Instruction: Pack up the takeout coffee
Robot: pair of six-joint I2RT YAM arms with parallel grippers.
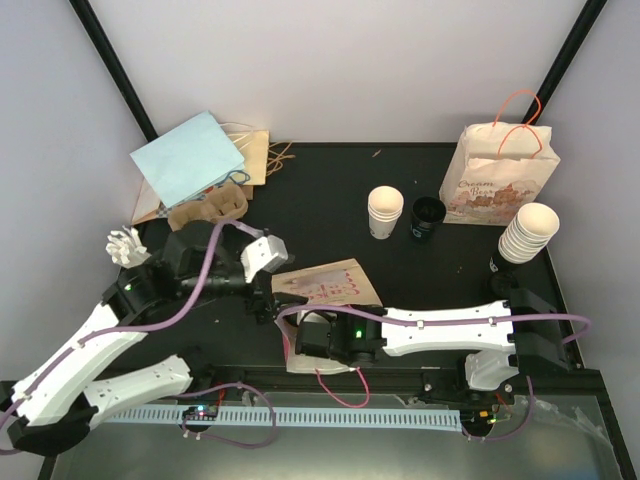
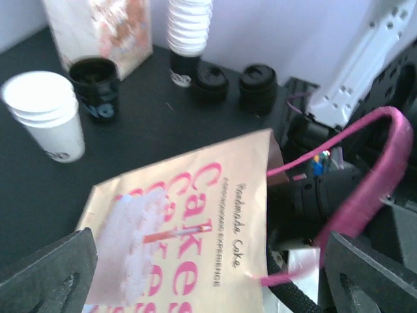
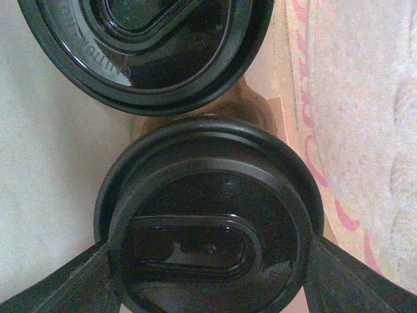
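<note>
Right gripper (image 3: pixel 210 251) sits inside the mouth of the paper bag (image 1: pixel 330 283), fingers closed against both sides of a black cup lid (image 3: pixel 208 189), with a second lid (image 3: pixel 150 45) just beyond. Only the right wrist view shows these lids. The bag is tan with pink cake lettering and lies flat, its long axis running near to far and its mouth toward the arm bases. Left gripper (image 2: pixel 208 277) hovers over the bag, jaws wide apart.

Light blue paper bag (image 1: pixel 188 157), small white object (image 1: pixel 125 245), black table (image 1: pixel 330 190)
</note>
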